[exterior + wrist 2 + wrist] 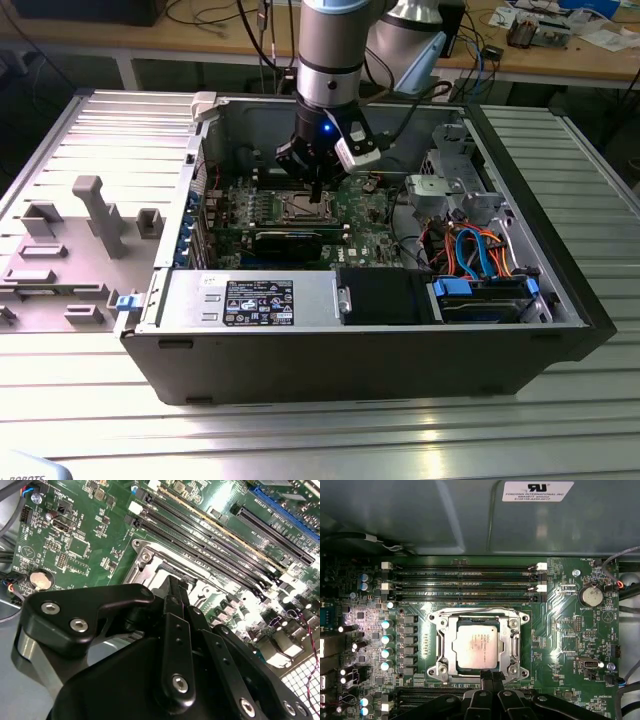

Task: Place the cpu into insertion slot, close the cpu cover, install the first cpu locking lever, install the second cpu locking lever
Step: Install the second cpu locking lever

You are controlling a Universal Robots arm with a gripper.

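- Ribbed metal counter (300,440): open computer case (350,350).
- cpu (475,647): seated mid-frame in insertion slot (441,670); light, fragile; handle by edges.
- cpu cover (512,645): thin, stiff.
- gripper (491,676): fingers clenched, empty, at the slot's lower edge.

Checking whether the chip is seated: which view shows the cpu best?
The first wrist view: the cpu lies face-on in its socket, framed by the metal cover. The gripper sits at its edge. In the second wrist view the gripper hides most of the socket; in the exterior view the arm partly blocks it.
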